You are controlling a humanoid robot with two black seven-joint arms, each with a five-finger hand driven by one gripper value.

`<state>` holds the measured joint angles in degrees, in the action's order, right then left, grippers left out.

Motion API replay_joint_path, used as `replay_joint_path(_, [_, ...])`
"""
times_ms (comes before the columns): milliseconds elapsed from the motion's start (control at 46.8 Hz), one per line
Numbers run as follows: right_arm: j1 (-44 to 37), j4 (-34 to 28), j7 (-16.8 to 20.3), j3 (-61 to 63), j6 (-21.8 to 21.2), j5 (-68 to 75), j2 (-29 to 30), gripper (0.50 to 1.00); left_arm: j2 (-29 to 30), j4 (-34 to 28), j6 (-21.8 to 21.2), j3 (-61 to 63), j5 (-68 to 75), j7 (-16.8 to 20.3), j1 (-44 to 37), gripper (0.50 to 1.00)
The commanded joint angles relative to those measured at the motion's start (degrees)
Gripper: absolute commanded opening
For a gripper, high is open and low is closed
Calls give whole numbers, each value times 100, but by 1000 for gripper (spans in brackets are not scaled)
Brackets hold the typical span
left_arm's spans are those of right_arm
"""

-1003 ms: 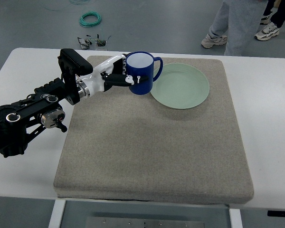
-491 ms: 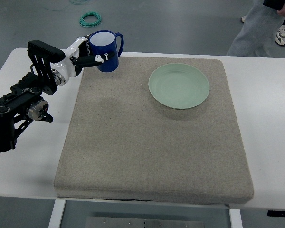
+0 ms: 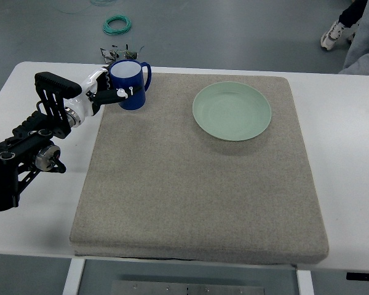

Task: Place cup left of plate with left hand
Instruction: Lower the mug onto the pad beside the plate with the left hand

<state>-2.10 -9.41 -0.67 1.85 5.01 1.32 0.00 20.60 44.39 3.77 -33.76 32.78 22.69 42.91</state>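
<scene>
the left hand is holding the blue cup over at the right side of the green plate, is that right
Not quite. In the top view the left hand holds the blue cup, but it is on the left side of the green plate, near the mat's far left corner.

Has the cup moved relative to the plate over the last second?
Yes. The cup, held in the left hand, went from near the plate leftward to the mat's far-left corner.

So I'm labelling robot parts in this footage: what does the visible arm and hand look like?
The left arm is black, built of bulky open-frame segments with round silvery joint caps and a ribbed black block near the wrist. A metallic ring joins it to the left hand, which has a white shell, black fingers and small white marks at the fingertips. No right arm shows.
</scene>
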Motion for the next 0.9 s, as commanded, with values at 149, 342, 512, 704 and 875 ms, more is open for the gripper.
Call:
replay_joint_path(149, [-1,0,-3,0,0,0,0,934,-47,-1,-218,1,70,86,-45,656])
replay_joint_path(342, [-1,0,-3,0,0,0,0,934,-152,-1,-236,1,79,165,-160,656])
replay_joint_path(512, [-1,0,-3,0,0,0,0,934,-152,-1,-254,-7,70,165,-168,698])
replay_joint_path(704, [-1,0,-3,0,0,0,0,934,-161,-1,-254,1,70,157,-195,737])
replay_joint_path(875, [-1,0,-3,0,0,0,0,934,-196,-1,-254,1,61,157,-204,769])
